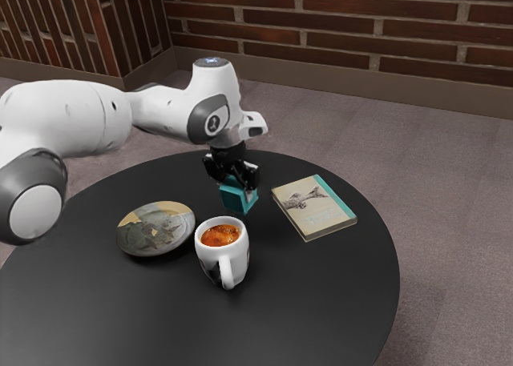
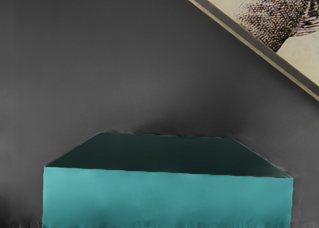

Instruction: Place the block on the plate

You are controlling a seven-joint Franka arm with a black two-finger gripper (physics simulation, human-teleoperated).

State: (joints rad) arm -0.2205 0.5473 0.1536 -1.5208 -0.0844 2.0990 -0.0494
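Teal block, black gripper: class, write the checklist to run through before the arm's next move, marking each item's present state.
1. Gripper at the block: ok.
2. Firm grip on the block: cannot tell.
3. Plate free to receive the block: ok, nothing lies on it.
4. Block over the plate: not ok, it is off to one side.
5. Mug upright: ok.
6. Gap between mug and plate: cannot tell.

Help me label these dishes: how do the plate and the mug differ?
The plate is broad and shallow; the mug is narrower and taller, with a handle.
The plate is grey with tan patches; the mug is mostly white, with dark marking low down.
Both have round rims and rest on the black table.
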